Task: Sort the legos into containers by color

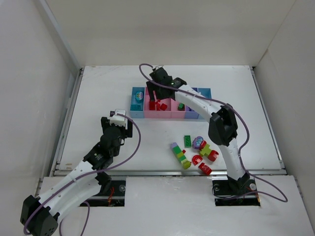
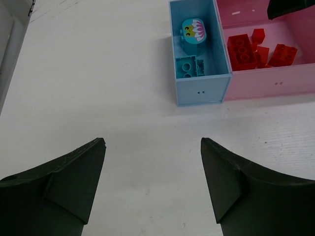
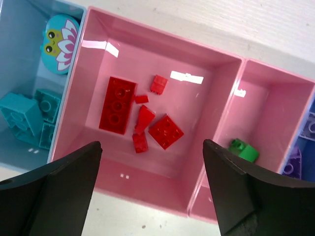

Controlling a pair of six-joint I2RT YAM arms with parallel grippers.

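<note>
While my right gripper (image 3: 151,147) hangs with jaws apart and empty over the wide pink plastic bin (image 3: 197,113), red plastic bricks (image 3: 117,104) lie inside it; my left gripper (image 2: 151,142) gapes empty above the white table (image 2: 98,73); loose mixed-colour bricks (image 1: 194,152) lie unsorted near the right arm's base (image 1: 236,186).

A white table (image 1: 98,93) sits boxed in by plain white panels — a back wall (image 1: 167,29), a left wall (image 1: 29,88) and a right wall (image 1: 290,83). Metal rails (image 1: 69,123) run along its edges, and a white board (image 1: 167,206) spans the near side. Light is even, shadows soft.
</note>
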